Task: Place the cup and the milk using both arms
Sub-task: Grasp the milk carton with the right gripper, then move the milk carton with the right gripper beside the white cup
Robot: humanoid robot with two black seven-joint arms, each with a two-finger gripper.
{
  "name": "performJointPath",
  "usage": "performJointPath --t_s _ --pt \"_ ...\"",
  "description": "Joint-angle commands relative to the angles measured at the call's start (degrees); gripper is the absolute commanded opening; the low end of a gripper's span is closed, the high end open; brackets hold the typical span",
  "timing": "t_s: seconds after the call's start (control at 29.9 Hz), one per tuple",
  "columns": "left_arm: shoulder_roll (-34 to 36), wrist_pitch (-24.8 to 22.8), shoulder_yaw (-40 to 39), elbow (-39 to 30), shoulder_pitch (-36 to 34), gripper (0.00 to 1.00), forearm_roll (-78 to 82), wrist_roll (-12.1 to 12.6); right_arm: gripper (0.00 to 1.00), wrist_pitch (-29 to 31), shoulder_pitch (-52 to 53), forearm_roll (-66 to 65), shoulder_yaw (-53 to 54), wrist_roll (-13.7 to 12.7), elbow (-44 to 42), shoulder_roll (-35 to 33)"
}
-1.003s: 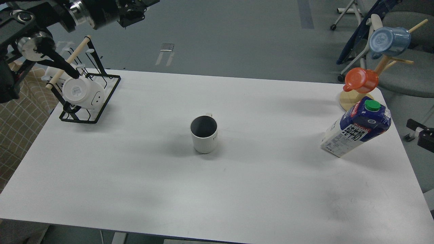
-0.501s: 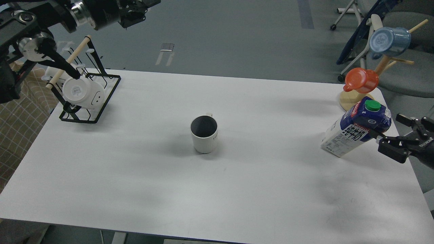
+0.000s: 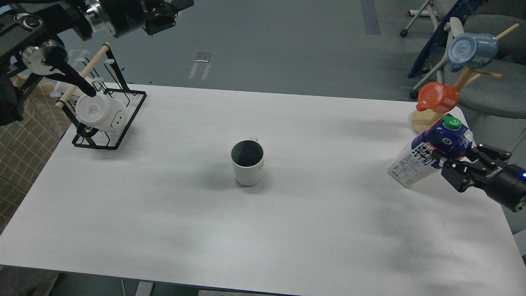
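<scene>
A white ribbed cup (image 3: 247,162) with a dark inside stands upright at the middle of the white table (image 3: 287,230). A blue-and-white milk carton (image 3: 419,160) with a green cap stands at the table's right edge. My right gripper (image 3: 456,155) comes in from the right with its jaws closed on the carton's upper part; one finger (image 3: 446,164) lies across the carton's front. My left gripper (image 3: 170,14) hangs high at the top left, over the floor beyond the table, dark and seen from the side, far from the cup.
A black wire rack (image 3: 109,119) holding a white mug (image 3: 100,113) stands at the table's back left. A wooden mug tree (image 3: 427,119) with an orange cup (image 3: 437,97) and a blue cup (image 3: 470,49) stands at the back right, just behind the carton.
My right gripper has come in from the right and reached the milk carton, its jaws now around the top. The carton has turned and shifted slightly. The left arm has barely moved.
</scene>
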Motion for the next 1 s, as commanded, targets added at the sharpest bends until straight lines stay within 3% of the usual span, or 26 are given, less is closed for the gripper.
performJointPath --t_s 0.0,0.47,0.97 --pt "-0.09 0.00 -0.14 0.03 -0.08 0.97 -0.22 0.00 0.00 -0.41 0.00 0.23 0.07 -0.01 0.21 -0.25" --pt "0.27 0.00 -0.05 -0.15 0.00 0.97 -0.05 0.09 0.00 1.43 5.45 -1.43 3.33 -0.01 12.69 0.71" --pt "0.35 0.00 0.04 -0.32 0.00 0.97 0.13 0.09 0.00 9.52 9.23 -16.38 2.89 -0.01 9.53 18.37"
